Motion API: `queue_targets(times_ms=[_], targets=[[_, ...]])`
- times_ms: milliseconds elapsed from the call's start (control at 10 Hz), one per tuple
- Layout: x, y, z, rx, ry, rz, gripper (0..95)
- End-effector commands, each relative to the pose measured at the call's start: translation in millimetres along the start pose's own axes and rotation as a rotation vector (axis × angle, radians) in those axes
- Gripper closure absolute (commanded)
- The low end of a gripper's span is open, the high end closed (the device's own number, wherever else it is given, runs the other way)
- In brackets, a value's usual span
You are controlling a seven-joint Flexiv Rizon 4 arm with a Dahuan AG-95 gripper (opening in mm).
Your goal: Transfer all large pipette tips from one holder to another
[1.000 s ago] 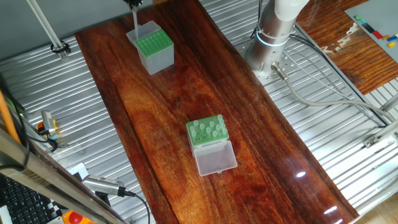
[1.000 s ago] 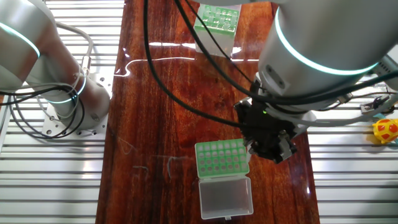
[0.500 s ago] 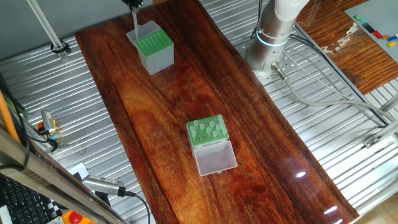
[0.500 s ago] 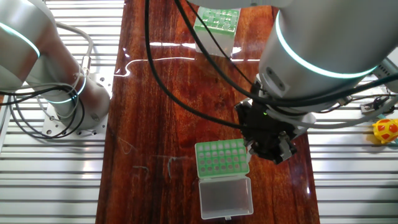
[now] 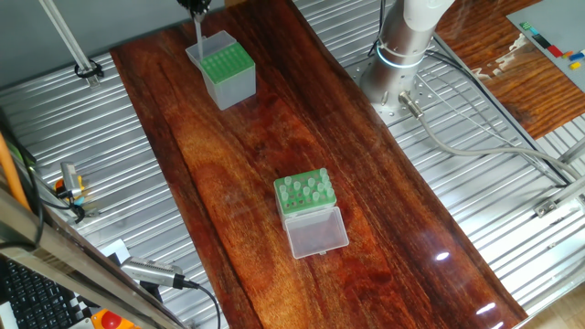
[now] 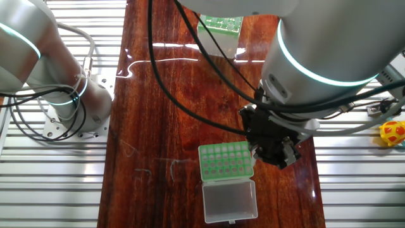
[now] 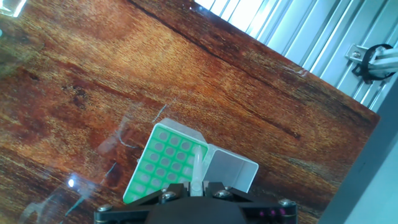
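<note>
My gripper [image 7: 196,185] is closed on one large pipette tip [image 7: 198,167], hanging over the taller translucent box [image 7: 186,163] at the far end of the wooden table [image 5: 247,155]. The low green rack [image 5: 304,194], lid open, holds more tips mid-table.

Between the tall whitish translucent box with green perforated top [image 5: 222,68] and the low green rack with open clear lid [image 5: 307,209], bare dark wooden table [image 5: 265,137] leaves free passage.
</note>
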State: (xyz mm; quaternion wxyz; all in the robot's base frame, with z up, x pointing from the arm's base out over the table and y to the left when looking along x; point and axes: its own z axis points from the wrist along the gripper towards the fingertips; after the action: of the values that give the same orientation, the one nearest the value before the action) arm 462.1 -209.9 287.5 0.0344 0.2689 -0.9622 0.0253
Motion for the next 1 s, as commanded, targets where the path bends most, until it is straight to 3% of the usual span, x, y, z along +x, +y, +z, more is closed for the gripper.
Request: queue_targets(times_ms=[100,1000], targets=[[-0.5,0.6,0.5,0.001,0.0,0.001,95.0],[0.8,0.5,2.2,-0.002,-0.003,-0.004,95.0]])
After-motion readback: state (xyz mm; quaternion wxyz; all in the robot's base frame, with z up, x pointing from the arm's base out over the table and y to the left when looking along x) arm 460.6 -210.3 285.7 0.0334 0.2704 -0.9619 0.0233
